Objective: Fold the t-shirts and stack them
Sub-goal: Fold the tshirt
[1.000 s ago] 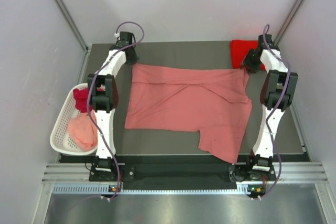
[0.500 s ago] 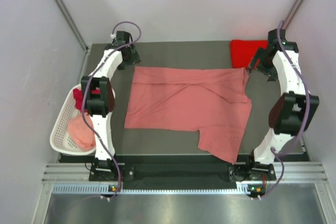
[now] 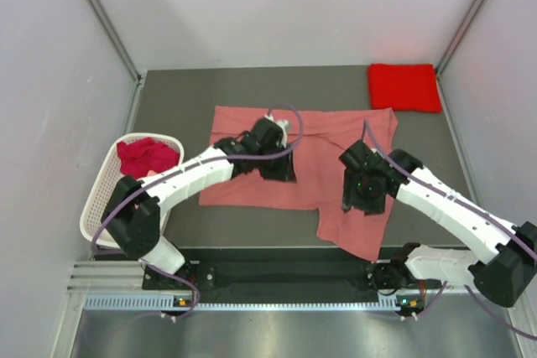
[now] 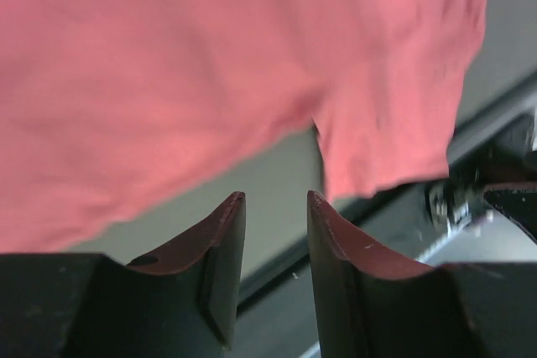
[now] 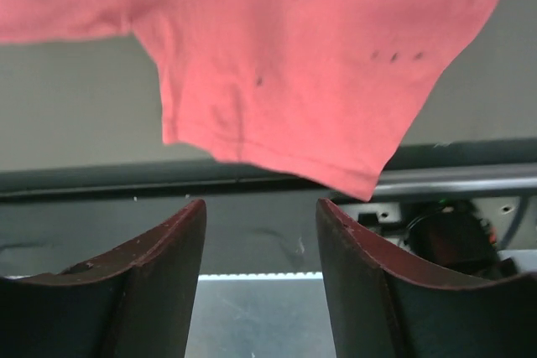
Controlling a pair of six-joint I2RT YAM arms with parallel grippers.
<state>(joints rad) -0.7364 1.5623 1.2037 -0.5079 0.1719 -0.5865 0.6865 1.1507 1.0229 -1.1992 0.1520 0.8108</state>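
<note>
salmon pink t-shirt [image 3: 327,165] lies spread flat at centre frame on the grey table [image 3: 185,98]. left gripper [image 4: 275,199] and right gripper [image 5: 260,203] hover over it, jaws partly apart, nothing held. folded red t-shirt [image 3: 404,87] upper right; crimson t-shirt [image 3: 147,157] in white basket [image 3: 96,207], left edge.

Soft matt salmon cloth shirt [image 3: 323,165], smooth matt grey tabletop [image 3: 176,98], white slotted plastic basket [image 3: 97,196]

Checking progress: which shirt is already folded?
The bright red shirt in the far right corner, a neat rectangle. The salmon shirt lies spread out; the crimson one sits bunched in the basket.
</note>
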